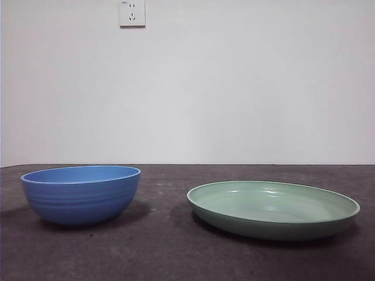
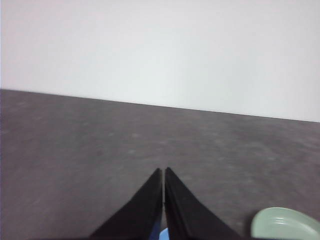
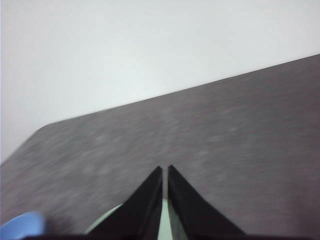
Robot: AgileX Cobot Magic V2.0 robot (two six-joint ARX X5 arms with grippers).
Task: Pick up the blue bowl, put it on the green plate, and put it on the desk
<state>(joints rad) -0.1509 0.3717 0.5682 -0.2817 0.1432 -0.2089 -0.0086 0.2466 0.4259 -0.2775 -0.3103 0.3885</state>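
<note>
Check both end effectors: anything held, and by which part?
Nothing held. Left end effector and right end effector are both shut on nothing. Blue bowl and green plate sit apart on the desk.

Only the two grippers show. The left gripper has two matte black jaws, broad at the base, tapering to slim points. The right gripper looks identical: smooth, black, unmarked.
</note>
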